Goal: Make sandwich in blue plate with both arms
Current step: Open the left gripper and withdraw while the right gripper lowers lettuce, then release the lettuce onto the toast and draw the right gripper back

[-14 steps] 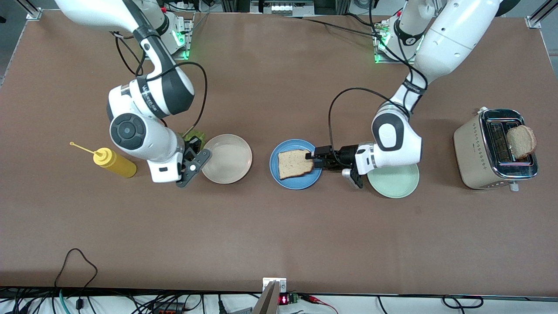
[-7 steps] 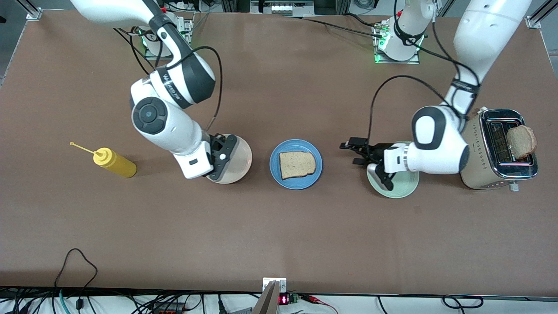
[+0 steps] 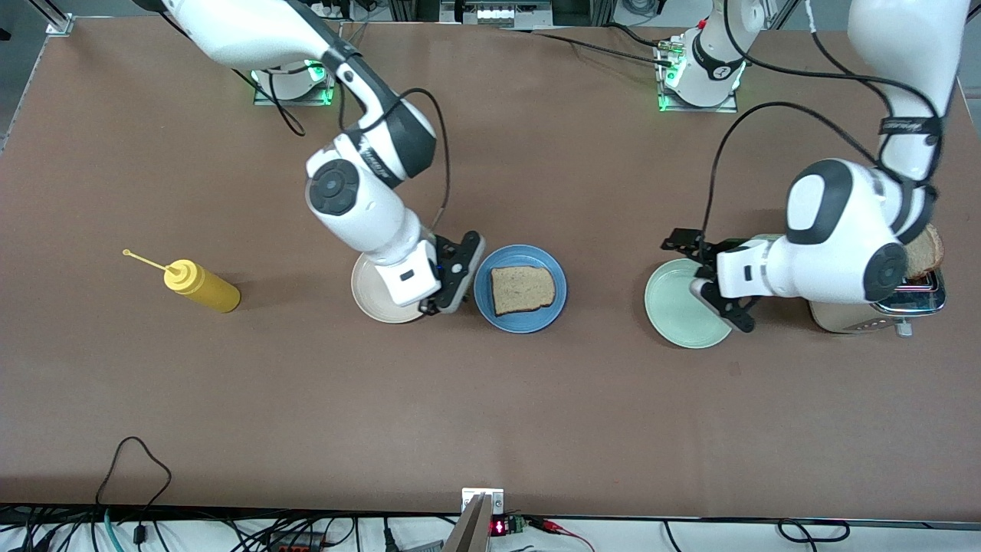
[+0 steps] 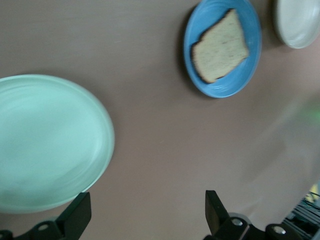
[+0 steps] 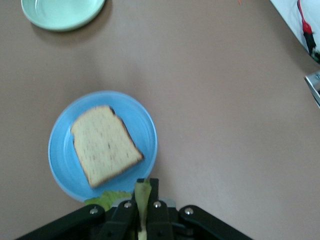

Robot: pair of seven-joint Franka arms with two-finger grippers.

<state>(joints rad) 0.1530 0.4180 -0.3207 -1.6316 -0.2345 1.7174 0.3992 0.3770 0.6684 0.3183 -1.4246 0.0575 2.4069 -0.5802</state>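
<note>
The blue plate (image 3: 487, 291) sits mid-table with one bread slice (image 3: 522, 289) lying flat on it. My right gripper (image 3: 452, 280) hangs over the gap between the cream-white plate (image 3: 368, 295) and the blue plate, shut on a green lettuce leaf (image 5: 142, 192). The right wrist view shows the slice (image 5: 105, 145) and the blue plate (image 5: 62, 155) just ahead of the fingers. My left gripper (image 3: 690, 249) is open and empty over the rim of the mint-green plate (image 3: 678, 314). In the left wrist view (image 4: 146, 207) its jaws stand wide apart. A second bread slice (image 3: 926, 253) sticks out of the toaster (image 3: 843, 316).
A yellow squeeze bottle (image 3: 201, 285) lies toward the right arm's end of the table. The left arm's body covers most of the toaster. The left wrist view shows the mint-green plate (image 4: 45, 145), the blue plate (image 4: 235, 82) and the cream-white plate (image 4: 300, 22).
My left gripper let go of the bread slice on the blue plate and drew back over the mint-green plate. My right gripper carried the lettuce across the cream-white plate to the blue plate's edge.
</note>
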